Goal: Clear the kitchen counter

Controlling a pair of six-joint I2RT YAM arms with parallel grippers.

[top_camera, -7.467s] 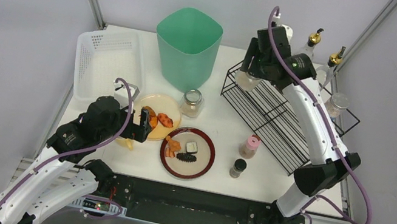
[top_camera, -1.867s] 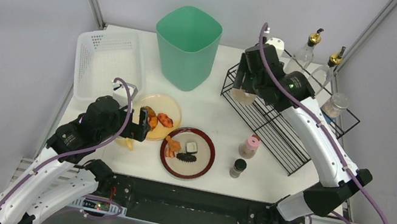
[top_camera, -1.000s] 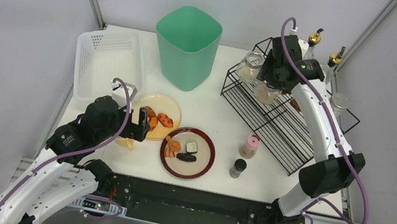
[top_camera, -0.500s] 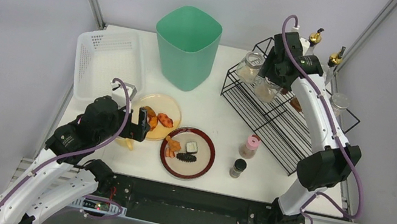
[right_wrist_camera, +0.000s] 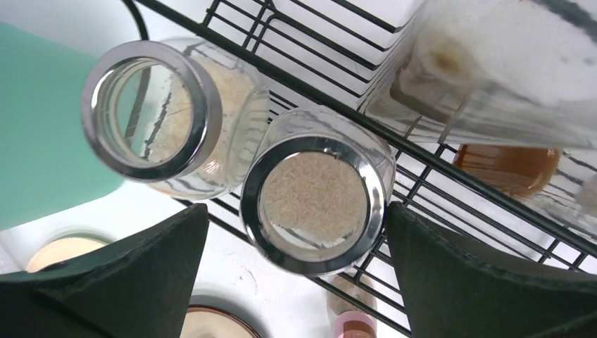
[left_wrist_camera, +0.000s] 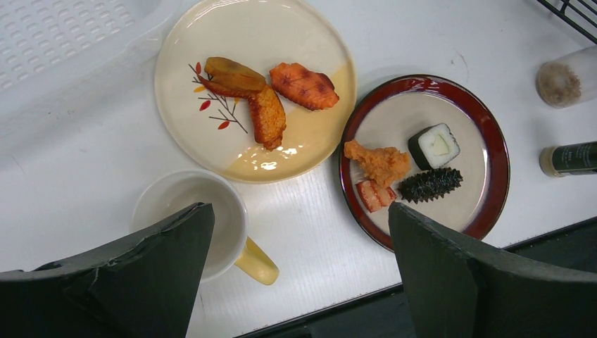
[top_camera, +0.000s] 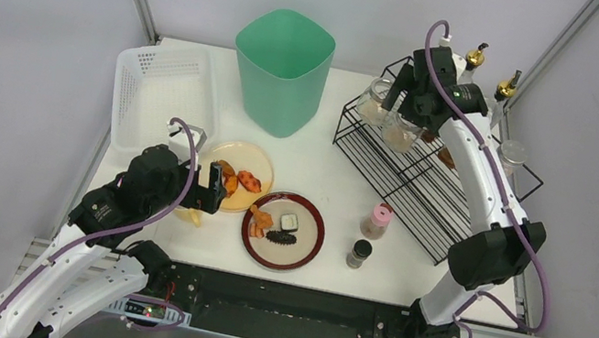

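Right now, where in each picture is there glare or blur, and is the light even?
Top external view: soft, even light, faint shadows on the kitchen counter, all sharp. Left wrist view: sharp, one small glare spot on the cream plate. Right wrist view: bright reflections on the metal rim of the centre jar; the near clear container at upper right is blurred.

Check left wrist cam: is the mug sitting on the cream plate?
No, the mug stands on the kitchen counter just beside the cream plate, not on it.
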